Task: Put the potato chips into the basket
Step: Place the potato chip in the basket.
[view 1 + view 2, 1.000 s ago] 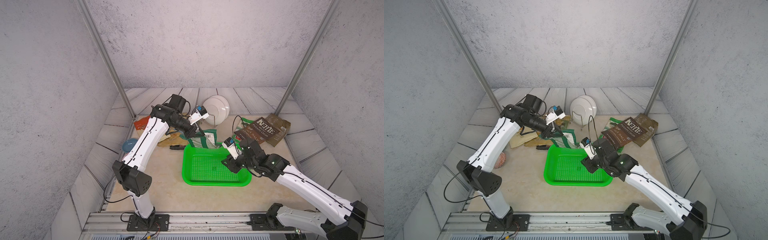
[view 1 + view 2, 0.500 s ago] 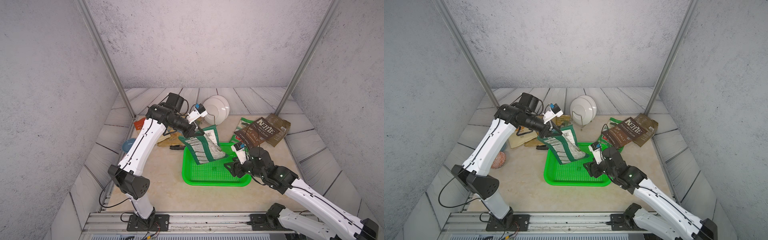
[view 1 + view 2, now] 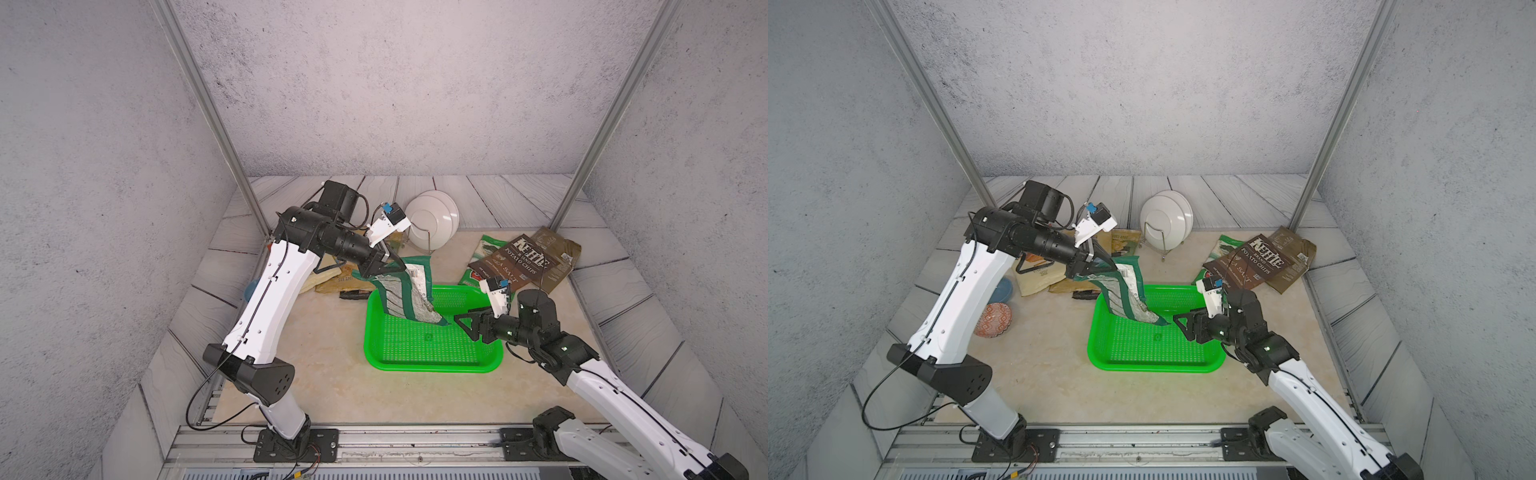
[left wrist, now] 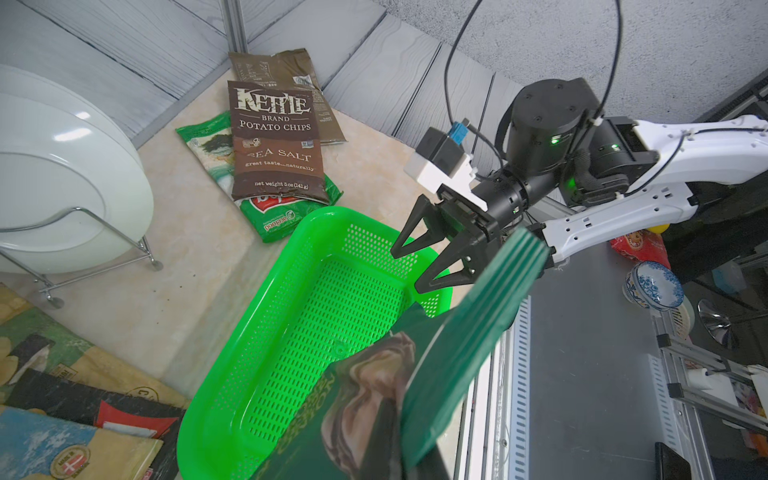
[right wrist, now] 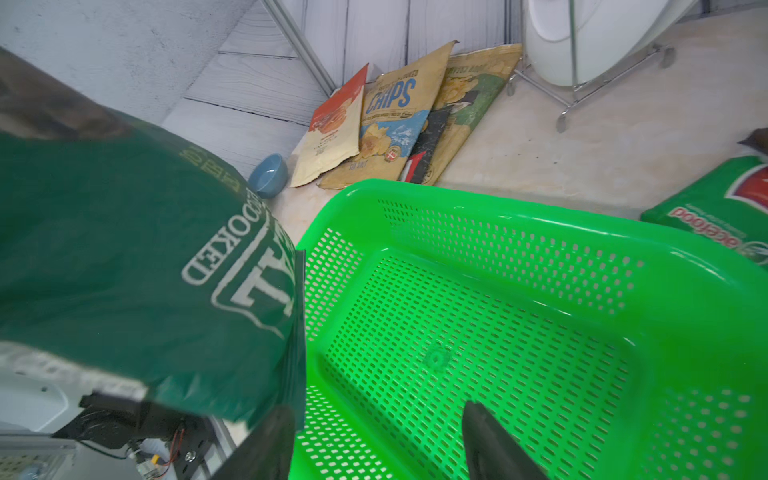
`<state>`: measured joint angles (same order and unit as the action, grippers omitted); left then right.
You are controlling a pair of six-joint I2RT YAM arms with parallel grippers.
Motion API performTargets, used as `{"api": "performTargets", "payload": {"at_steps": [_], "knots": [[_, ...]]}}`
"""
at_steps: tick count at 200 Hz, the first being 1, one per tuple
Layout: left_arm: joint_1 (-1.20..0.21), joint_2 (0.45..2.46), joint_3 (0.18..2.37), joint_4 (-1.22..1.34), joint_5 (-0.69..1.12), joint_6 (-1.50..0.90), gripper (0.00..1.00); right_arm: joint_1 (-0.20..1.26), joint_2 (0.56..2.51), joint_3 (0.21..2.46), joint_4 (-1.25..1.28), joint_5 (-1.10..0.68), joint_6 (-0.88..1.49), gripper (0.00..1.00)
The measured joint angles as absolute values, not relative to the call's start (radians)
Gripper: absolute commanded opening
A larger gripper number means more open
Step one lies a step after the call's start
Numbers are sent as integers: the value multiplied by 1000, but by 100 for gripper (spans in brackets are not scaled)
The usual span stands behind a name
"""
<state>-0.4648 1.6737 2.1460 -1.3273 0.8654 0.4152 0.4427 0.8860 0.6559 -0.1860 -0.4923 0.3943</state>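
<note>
We are pinching top of dark green chip bag (image 3: 409,293) with left gripper (image 3: 388,268); bag is hanging over far left of basket (image 3: 432,368), bottom corner still in the air above it; right gripper (image 3: 464,328) is spread wide, holding nothing, by right side; we are thinking: lower slowly, lay bag flat, then let go.

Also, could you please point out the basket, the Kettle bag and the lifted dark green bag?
basket (image 3: 419,347), in a top view, on its bare perforated floor.
Kettle bag (image 3: 517,266), in a top view, on its printed front.
dark green bag (image 3: 405,297), in a top view, on its pale back panel.
</note>
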Motion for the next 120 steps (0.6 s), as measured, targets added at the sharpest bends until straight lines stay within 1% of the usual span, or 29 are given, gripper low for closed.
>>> {"api": "performTargets", "payload": {"at_steps": [82,120], "knots": [[-465,1667,2183,-1360,887,402,0,443,896,630,-3,-803,410,65],[-465,1667,2199,-1363,886,400,0,443,900,624,43,-879,418,65]]}}
